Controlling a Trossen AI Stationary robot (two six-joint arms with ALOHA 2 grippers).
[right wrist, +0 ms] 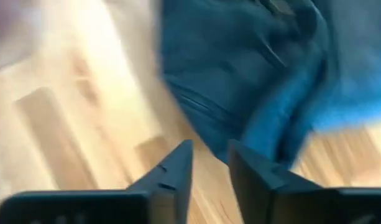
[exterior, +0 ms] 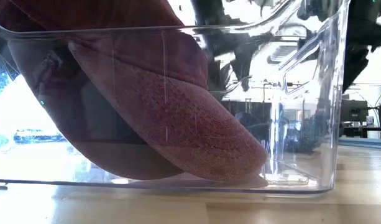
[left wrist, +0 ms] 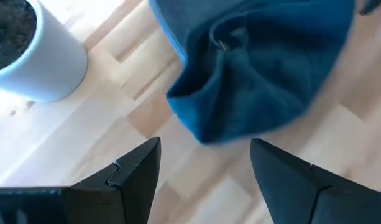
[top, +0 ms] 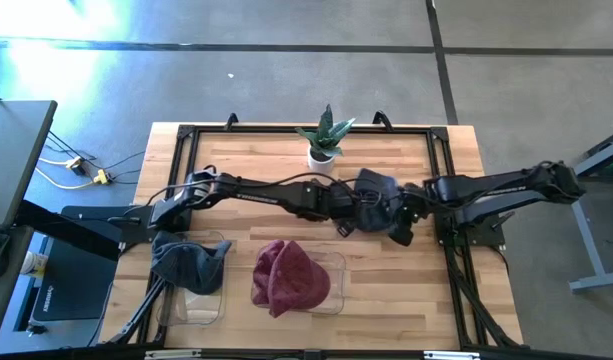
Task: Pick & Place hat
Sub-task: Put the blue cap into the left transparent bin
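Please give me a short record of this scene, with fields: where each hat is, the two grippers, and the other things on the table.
blue hat: loose on the table, between both grippers
red hat: in a clear bin
grey hat: in another clear bin
left gripper: open, before the blue hat
right gripper: slightly open, at the blue hat
plant pot: at the far edge

- Grey floor (top: 286, 90) with dark seams surrounds the wooden table (top: 236, 165).
- Bright light patch far beyond the left arm.
- Dark desk (top: 11, 150) at that side, with cables (top: 71, 165).
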